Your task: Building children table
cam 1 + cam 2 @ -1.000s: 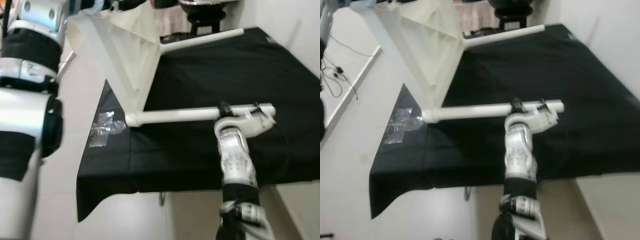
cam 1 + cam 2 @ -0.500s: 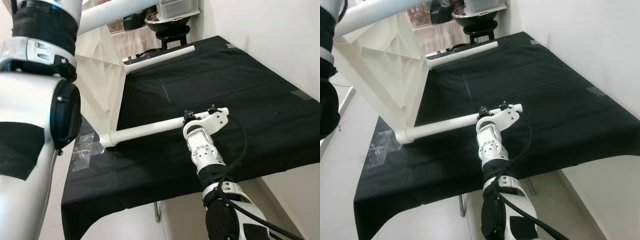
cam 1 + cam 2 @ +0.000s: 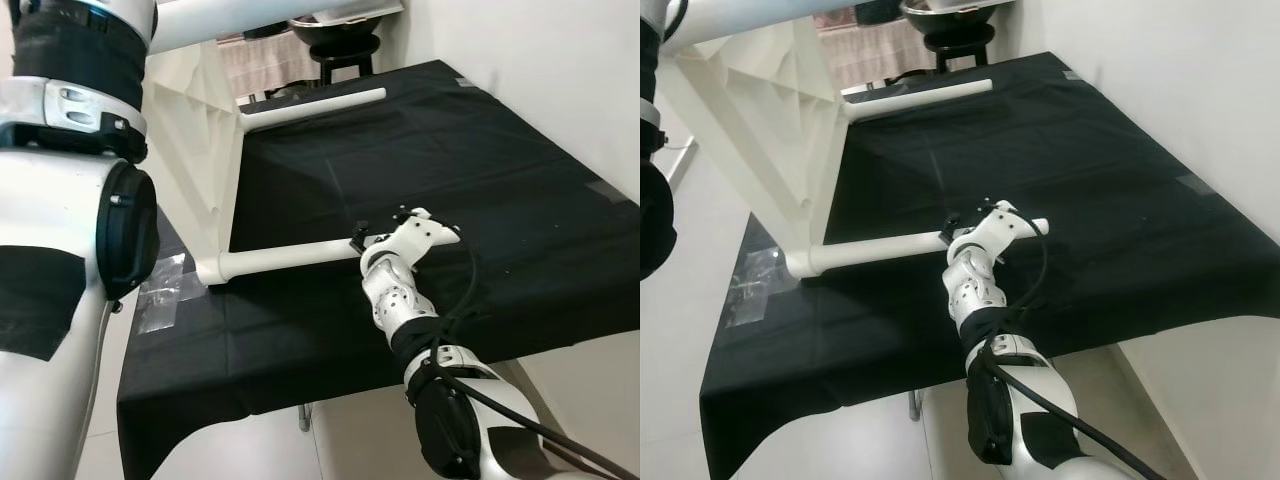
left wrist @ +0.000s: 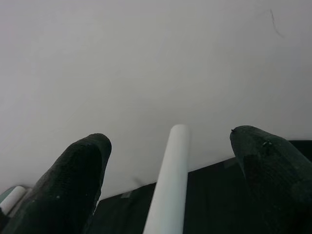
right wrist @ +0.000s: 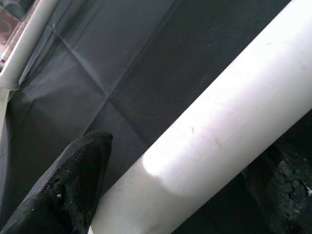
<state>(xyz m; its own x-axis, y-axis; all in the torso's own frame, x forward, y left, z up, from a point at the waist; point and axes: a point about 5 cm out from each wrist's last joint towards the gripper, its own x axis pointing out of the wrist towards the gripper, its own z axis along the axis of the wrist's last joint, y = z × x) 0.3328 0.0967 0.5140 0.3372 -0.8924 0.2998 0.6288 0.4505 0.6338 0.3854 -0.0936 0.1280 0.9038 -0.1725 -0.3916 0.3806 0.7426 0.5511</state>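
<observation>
The white children's table lies tipped on its side, its tabletop [image 3: 750, 110] upright at the left edge of a black-clothed table [image 3: 480, 170]. The near leg [image 3: 290, 257] sticks out level just above the cloth. My right gripper [image 3: 398, 236] is shut on that leg close to its free end; in the right wrist view the leg [image 5: 219, 126] fills the gap between the fingers [image 5: 73, 185]. A far leg [image 3: 315, 105] lies further back. My left arm is raised at the upper left by an upper leg [image 3: 230, 18]. My left gripper [image 4: 173, 161] is open, that leg [image 4: 168, 195] between its fingers without touching.
Clear tape is stuck on the cloth's left corner. A white wall [image 3: 540, 80] runs along the right side. A dark stool [image 3: 335, 45] stands behind the table. The cloth's front edge hangs over pale floor [image 3: 820, 440].
The whole picture has shifted, so the camera moved. My right gripper has stayed on the near leg's end, and the upper leg now shows at the top.
</observation>
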